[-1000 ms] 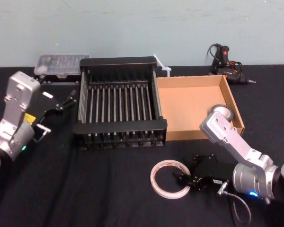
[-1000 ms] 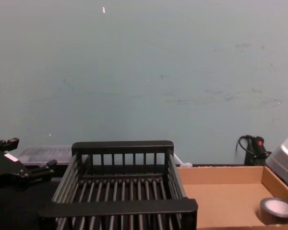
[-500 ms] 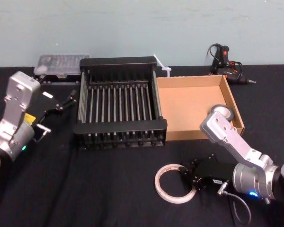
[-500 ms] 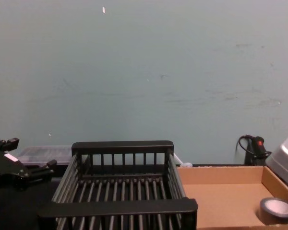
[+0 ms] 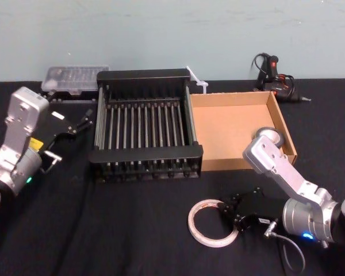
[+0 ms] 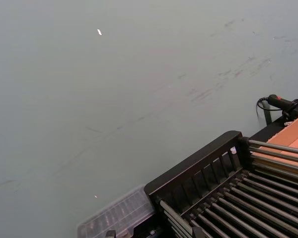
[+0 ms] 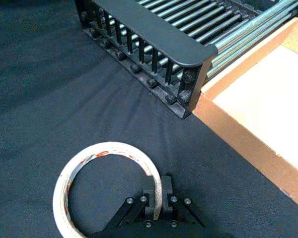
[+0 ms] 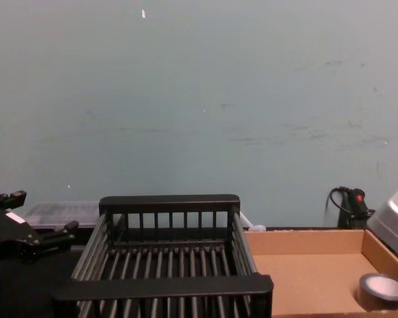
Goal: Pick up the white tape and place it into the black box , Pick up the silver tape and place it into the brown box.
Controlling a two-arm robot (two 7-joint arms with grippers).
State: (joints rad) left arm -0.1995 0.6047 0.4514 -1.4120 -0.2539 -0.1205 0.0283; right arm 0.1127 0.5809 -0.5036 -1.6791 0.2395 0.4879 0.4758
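White tape (image 5: 193, 223) lay on the table (image 5: 121, 230) at six o'clock from the brown box (image 5: 230, 132). I saw the right gripper (image 7: 157, 184) pinched narrow on its three-o'clock rim. The left gripper (image 5: 82, 122) sat spread at nine o'clock of the black box (image 5: 144, 154).

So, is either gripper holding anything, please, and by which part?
The right gripper pinches the white tape across its ring wall; the left gripper, beside the black box, holds nothing.
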